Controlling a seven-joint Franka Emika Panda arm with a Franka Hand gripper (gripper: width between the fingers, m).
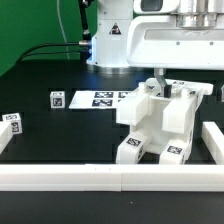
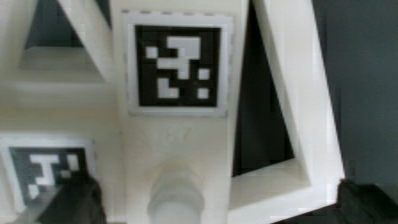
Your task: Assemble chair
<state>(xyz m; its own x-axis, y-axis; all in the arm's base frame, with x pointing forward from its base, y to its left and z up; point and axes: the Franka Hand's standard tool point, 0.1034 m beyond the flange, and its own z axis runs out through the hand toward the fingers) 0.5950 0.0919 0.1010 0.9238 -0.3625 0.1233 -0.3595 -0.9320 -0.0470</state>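
Chair: the partly built chair (image 1: 158, 122) lies tipped over on the desk (image 1: 60, 140), tucked into the corner of the white rail (image 1: 60, 178) at the exterior view's right. The rail probably braces it against pushes.
Gripper: the gripper (image 1: 168, 82) hangs just over the chair's top, jaws spread wide and gripping nothing. In the wrist view a tagged bar (image 2: 178, 70) sits between its dark fingertips (image 2: 71, 195), seemingly lined up for a grasp.
Loose parts: two small tagged pieces (image 1: 57, 98) lie well apart from the chair, likely awaiting fitting.
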